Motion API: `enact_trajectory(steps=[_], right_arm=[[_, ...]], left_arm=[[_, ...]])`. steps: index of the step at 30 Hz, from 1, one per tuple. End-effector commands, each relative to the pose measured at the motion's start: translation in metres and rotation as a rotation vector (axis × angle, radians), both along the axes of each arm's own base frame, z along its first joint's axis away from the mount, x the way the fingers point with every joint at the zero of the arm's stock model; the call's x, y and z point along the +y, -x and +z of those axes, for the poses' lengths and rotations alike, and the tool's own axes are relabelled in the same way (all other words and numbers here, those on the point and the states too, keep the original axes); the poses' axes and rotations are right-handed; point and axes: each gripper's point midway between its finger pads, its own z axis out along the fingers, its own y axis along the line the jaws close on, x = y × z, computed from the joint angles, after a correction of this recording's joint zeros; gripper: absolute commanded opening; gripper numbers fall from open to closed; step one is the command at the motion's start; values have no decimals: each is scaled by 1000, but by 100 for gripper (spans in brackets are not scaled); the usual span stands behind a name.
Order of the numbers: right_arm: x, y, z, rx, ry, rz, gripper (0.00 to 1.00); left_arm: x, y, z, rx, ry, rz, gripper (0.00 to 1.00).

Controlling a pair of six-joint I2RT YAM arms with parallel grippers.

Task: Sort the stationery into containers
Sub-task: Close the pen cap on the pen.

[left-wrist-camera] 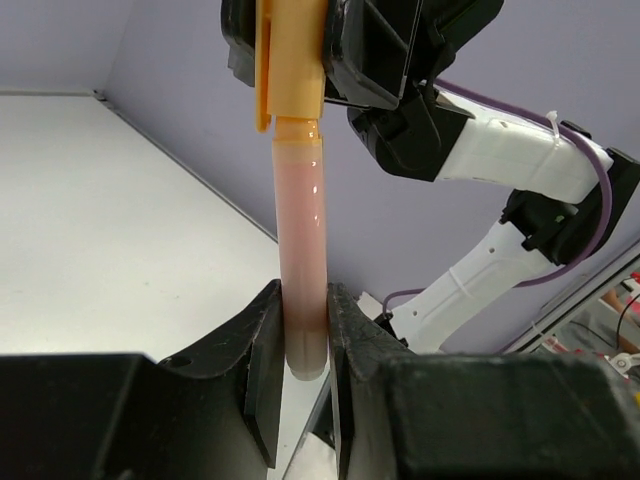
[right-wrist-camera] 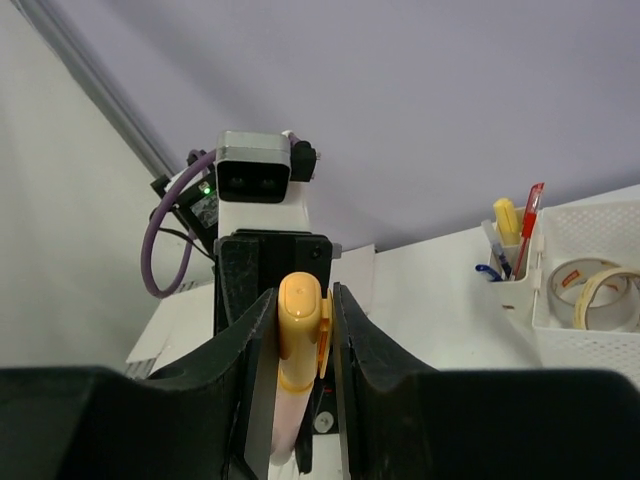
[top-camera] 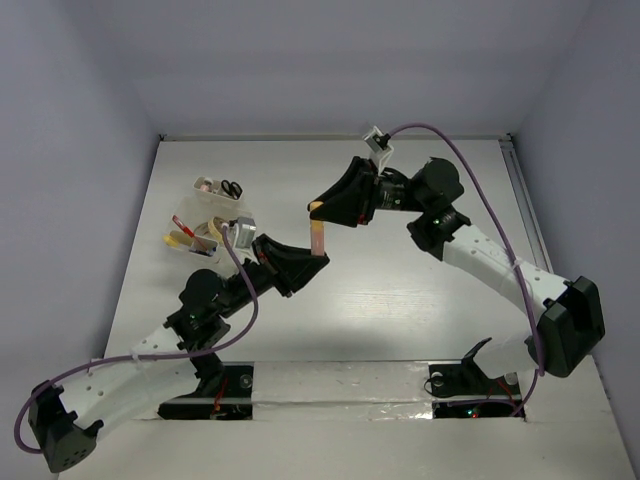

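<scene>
The left fingers point(left-wrist-camera: 262, 350) pinch the pink barrel end of the highlighter point(left-wrist-camera: 300, 220). The right fingers point(right-wrist-camera: 252, 350) pinch its orange cap point(right-wrist-camera: 300, 310). The highlighter is held above the table point(top-camera: 400, 300), right of the container point(top-camera: 215, 208). Step in hand, by judgement: handover. Next move: one grip releases, and the other carries the item to a compartment. No writing is legible.

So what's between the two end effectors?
A pink marker, orange-capped, bridges them in the top view: left end effector on its barrel, right end effector on its cap.
</scene>
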Motion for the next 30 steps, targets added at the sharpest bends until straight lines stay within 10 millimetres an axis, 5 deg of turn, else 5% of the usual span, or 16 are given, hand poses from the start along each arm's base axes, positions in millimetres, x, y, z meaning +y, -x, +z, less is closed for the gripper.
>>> enact_trajectory(steps=[1, 11, 23, 30], right_arm=[[-5, 7, -2, -5, -14, 2, 4], [-3, 10, -46, 99, 109, 10, 0], [5, 21, -93, 228, 232, 27, 0], [1, 38, -114, 198, 329, 160, 0]], left_arm=[[11, 7, 43, -115, 88, 18, 0], [24, 1, 97, -242, 89, 115, 0], [40, -25, 107, -305, -8, 305, 0], [36, -1, 121, -363, 35, 200, 0]])
